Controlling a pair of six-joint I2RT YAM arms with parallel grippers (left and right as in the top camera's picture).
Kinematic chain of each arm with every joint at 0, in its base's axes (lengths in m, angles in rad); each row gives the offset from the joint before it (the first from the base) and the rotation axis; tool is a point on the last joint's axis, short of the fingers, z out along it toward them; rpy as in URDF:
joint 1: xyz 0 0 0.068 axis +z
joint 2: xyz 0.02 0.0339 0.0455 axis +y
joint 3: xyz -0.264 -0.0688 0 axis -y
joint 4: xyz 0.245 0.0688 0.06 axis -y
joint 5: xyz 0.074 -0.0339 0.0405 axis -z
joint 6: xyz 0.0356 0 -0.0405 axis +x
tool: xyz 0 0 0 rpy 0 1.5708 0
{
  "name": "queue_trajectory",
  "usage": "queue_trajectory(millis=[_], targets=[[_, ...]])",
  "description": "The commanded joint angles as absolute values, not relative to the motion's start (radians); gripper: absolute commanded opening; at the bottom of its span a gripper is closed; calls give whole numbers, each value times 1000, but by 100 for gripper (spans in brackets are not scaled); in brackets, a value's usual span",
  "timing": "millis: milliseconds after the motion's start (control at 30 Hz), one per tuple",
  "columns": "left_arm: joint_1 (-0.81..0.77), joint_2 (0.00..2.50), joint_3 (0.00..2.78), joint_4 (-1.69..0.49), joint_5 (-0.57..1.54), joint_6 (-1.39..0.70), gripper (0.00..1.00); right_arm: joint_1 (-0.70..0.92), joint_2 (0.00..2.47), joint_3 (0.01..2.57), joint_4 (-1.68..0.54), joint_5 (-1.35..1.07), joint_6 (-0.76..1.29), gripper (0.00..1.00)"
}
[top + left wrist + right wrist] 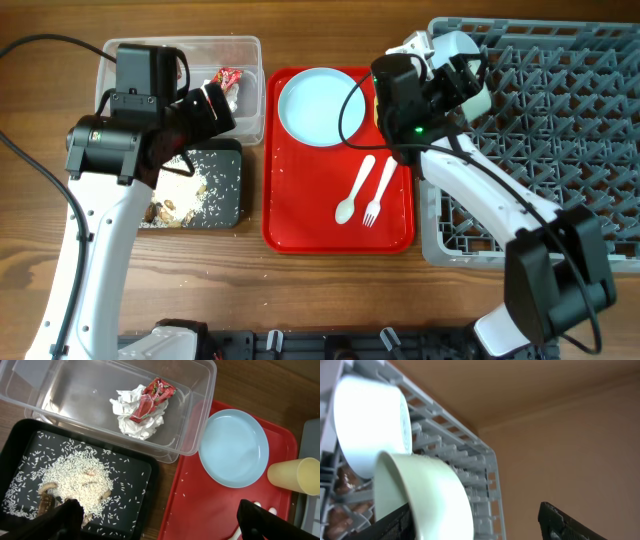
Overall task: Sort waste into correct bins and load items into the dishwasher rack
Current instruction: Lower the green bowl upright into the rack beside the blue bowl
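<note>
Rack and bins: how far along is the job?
Done: napkin and wrapper are in the clear tub, rice in the black tray, one cup in the rack. In hand: the open right gripper is beside a second cup at the rack. To do: plate, cup, spoon and fork on the red tray. The left gripper is open, empty.

Overhead straight down on table (300,290), left wrist above clear tub and black tray shared with overhead, right wrist tilted along rack (445,440).

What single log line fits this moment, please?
left hand: open | right hand: open at rack | cups: in rack | plate, cup, spoon, fork: red tray | wrapper, napkin: clear tub
</note>
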State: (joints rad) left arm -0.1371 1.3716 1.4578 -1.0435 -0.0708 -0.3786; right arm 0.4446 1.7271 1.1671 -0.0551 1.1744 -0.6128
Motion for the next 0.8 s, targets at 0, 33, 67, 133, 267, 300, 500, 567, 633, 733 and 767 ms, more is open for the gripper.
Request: queue_trajectory(millis=[0, 33, 67, 133, 267, 300, 500, 567, 633, 733, 767], targets=[[-133, 1370, 1471, -1041, -80, -367, 100, 453, 1702, 1167, -93, 1066, -624, 78], [-133, 1370, 1471, -1041, -80, -367, 100, 453, 1702, 1167, -126, 1037, -617, 79], [-133, 1370, 1471, -1041, -80, -367, 100, 453, 1702, 1167, -146, 1024, -598, 79], [-133, 1370, 1471, -1041, -80, -367, 100, 452, 1702, 1167, -181, 1013, -553, 79], [-133, 1370, 1471, -1041, -80, -367, 100, 452, 1702, 1167, -243, 984, -467, 79], [-133, 1370, 1471, -1041, -80, -367, 100, 451, 1702, 1167, -247, 984, -456, 79], [-133, 1370, 1471, -1041, -80, -367, 100, 451, 1692, 1167, -237, 986, -432, 79], [-133, 1370, 1471, -1041, -80, -367, 100, 450, 1678, 1167, -228, 986, -405, 79], [-133, 1370, 1471, -1041, -80, -367, 100, 450, 1664, 1167, -224, 985, -389, 79], [-133, 1370, 1471, -1041, -80, -367, 100, 442, 1660, 1167, -227, 986, -392, 79], [-133, 1370, 1471, -1041, -80, -367, 100, 437, 1660, 1167, -234, 985, -391, 78]])
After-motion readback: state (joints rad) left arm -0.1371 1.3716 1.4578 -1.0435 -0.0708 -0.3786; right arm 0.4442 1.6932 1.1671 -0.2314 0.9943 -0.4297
